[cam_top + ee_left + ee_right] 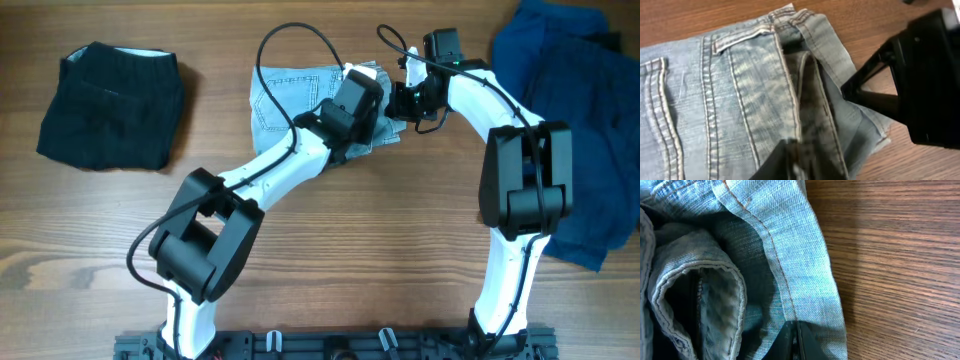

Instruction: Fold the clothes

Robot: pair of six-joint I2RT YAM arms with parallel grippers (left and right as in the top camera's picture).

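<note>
Far left: folded black garment (110,105), well apart from the work, with bare table (400,240) between.
Centre: denim garment (285,100), part-folded, lying on the wood.
Left gripper (790,165): on the denim's bunched seam; its hold cannot be told.
Right gripper (794,339): pressed together on the hem.
Risk: an uneven pull likely skews the layers, or the hem slips free.
Right: blue pile (570,120) near, crowding that side; the front is open.

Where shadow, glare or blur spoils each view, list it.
Overhead: even light, soft shadows, no glare, everything sharp. Left wrist: jeans crisp, but the left pincer at the bottom edge is blurred and dark. Right wrist: jeans sharp, their edge shadowing the table; the fold at left is murky.
</note>
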